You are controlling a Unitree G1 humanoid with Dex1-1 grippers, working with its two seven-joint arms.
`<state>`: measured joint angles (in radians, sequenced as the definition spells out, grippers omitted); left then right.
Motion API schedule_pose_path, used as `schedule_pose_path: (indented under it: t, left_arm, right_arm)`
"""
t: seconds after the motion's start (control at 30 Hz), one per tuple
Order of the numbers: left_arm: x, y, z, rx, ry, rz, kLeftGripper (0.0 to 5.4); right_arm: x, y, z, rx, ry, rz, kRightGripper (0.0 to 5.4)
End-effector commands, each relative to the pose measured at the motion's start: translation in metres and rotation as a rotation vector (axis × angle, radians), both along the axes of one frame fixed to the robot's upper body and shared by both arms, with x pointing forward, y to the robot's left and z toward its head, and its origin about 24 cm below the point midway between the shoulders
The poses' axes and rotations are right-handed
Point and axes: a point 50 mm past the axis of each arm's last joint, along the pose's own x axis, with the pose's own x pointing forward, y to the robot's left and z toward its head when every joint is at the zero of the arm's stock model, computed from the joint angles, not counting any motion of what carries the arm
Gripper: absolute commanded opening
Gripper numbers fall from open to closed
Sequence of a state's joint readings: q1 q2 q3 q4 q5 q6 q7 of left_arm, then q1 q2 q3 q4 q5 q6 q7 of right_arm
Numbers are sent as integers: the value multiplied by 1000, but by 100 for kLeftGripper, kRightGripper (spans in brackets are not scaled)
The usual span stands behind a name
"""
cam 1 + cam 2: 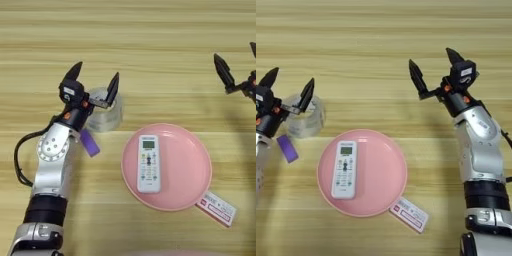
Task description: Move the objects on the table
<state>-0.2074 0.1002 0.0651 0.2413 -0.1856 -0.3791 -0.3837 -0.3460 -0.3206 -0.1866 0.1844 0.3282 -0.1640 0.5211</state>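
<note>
A clear tape roll point(106, 115) stands on the wood-grain table point(150, 50), left of the pink plate. My left gripper point(95, 81) hovers open just above and behind it, one finger over the roll's right rim, the other to its left. A small flat purple block point(89, 142) lies just below the roll, clear of my raised left wrist. My right gripper point(432, 67) is open over bare table at the upper right, far from both objects.
A pink plate point(187, 170) sits at centre with a white remote control point(149, 163) lying on it. A red-and-white card point(217, 208) pokes out from under the plate's lower right rim.
</note>
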Motion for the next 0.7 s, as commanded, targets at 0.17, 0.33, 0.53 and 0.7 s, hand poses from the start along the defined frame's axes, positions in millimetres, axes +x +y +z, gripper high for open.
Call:
schedule_pose_path:
  t: [0.17,0.33,0.53,0.7]
  left_arm:
    - [-7,10,-14,4,39,63,538]
    - [-10,18,-18,-26,43,127,538]
    - [-24,19,-29,43,94,80,538]
    - [-38,24,-25,94,129,-32,538]
  right_arm:
    - [-13,-6,10,-27,-13,106,540]
    - [-24,-7,6,-47,9,171,540]
    - [-30,-5,3,-62,27,204,540]
    - [-23,-3,-3,17,36,193,540]
